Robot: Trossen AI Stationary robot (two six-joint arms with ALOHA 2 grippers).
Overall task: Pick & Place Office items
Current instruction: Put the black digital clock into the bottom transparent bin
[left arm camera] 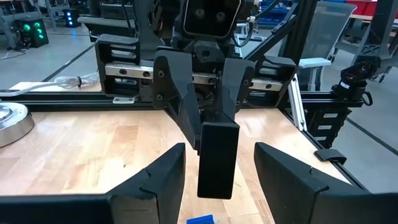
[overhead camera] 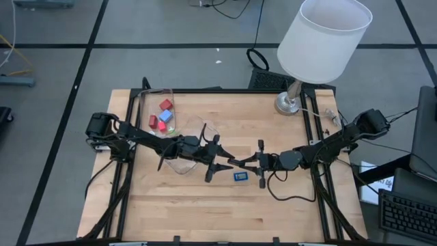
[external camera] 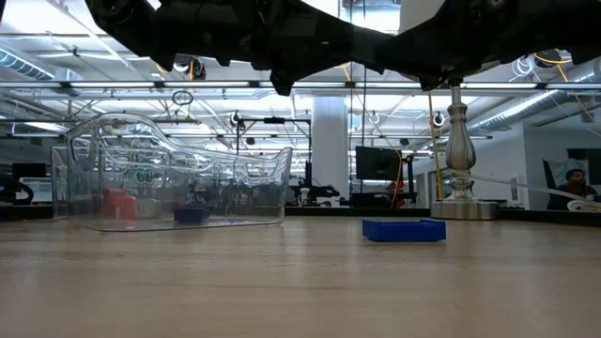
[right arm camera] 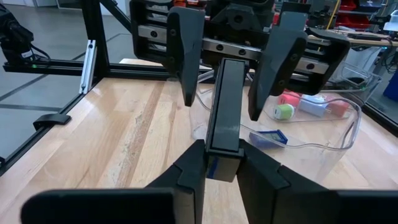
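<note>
A flat black rectangle (right arm camera: 225,99) hangs in the air over the middle of the table, between my two grippers. My right gripper (right arm camera: 222,155) comes in from the table's right and is shut on it. My left gripper (left arm camera: 219,155) faces it from the table's left and is open. Its fingers (right arm camera: 186,56) stand on either side of the rectangle's free end with a gap on each side. A flat blue rectangle (overhead camera: 241,177) lies on the table just below, toward the near edge. Red and blue cubes and a green bit lie in the clear container (overhead camera: 167,126). My right gripper pinches the black rectangle's end (right arm camera: 224,140) that is nearest to it between its two fingers. The fingers point level from the table's right and lie along the rectangle. The rectangle sticks out level toward my left gripper, lifted clear of the table.
A lamp with a white shade (overhead camera: 324,41) stands on its metal base (overhead camera: 290,102) at the far right. The clear container takes up the table's far left. Black frame rails (overhead camera: 321,171) run along the table's sides. Bare wood lies toward the near edge.
</note>
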